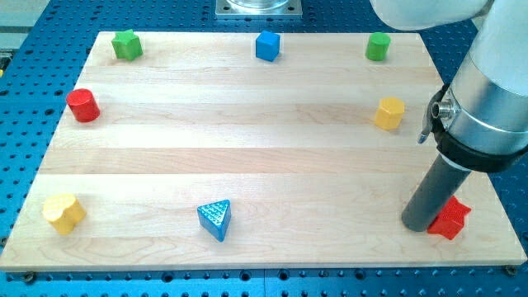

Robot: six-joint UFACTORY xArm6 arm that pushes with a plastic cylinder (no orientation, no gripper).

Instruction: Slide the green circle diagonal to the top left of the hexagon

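The green circle (pixel 378 46) is a short green cylinder near the board's top edge at the view's right. The yellow hexagon (pixel 389 113) sits below it and slightly right, a clear gap between them. My tip (pixel 418 224) is at the view's lower right, far below both, touching or almost touching the left side of a red star (pixel 450 219).
On the wooden board (pixel 247 165): a green star (pixel 127 44) at top left, a blue cube (pixel 267 46) at top middle, a red cylinder (pixel 82 106) at left, a yellow heart (pixel 63 214) at bottom left, a blue triangle (pixel 216 219) at bottom middle.
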